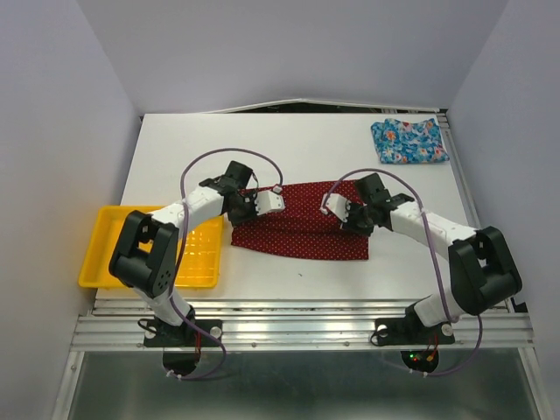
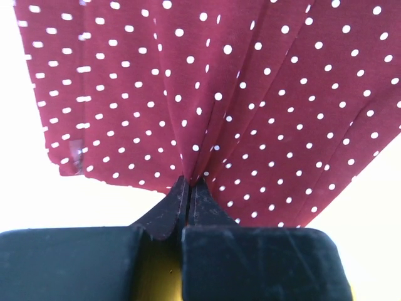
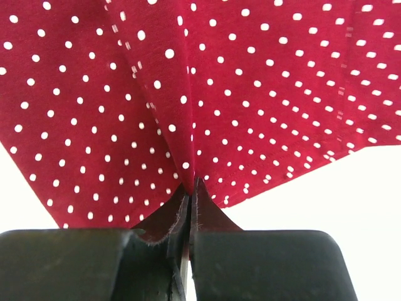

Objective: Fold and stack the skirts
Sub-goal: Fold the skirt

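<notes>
The dark red skirt with tiny white dots (image 1: 302, 229) lies partly folded on the white table between the two arms. My left gripper (image 1: 251, 203) is shut on the skirt's left edge; in the left wrist view its jaws (image 2: 189, 183) pinch a pleat of the dotted cloth (image 2: 238, 94). My right gripper (image 1: 347, 216) is shut on the skirt's right edge; in the right wrist view the jaws (image 3: 192, 187) pinch the cloth (image 3: 219, 81). The blue floral skirt (image 1: 409, 141) lies folded at the table's far right corner.
A yellow plastic tray (image 1: 198, 255) sits at the near left of the table, under the left arm. Grey walls close in the left, right and back. The table's front edge has a metal rail (image 1: 297, 331).
</notes>
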Available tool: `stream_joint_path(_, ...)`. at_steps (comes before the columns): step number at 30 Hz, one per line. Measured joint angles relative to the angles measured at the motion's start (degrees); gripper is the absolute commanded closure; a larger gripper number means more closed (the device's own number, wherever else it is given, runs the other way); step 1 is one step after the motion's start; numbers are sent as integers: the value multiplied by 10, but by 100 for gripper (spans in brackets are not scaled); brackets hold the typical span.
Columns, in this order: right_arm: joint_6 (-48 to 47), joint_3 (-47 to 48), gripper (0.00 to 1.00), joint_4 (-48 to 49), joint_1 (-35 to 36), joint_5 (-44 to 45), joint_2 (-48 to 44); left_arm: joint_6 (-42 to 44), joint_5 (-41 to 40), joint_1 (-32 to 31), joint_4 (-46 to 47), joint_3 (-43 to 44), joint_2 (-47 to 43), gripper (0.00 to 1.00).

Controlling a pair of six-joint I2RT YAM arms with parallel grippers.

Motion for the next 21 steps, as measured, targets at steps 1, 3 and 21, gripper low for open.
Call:
stream_joint_path(1,0,1,99,-2,0,0,-3,0,-1,0,-5,5,-2,100)
stream_joint_path(3,0,14,99,-15,0,3,-14,0,-3,0,-17,17,-12,100)
stream_joint_path(21,-26,-8,99,-69,8,6,-118,3,30,-19,-125,20,-99,100)
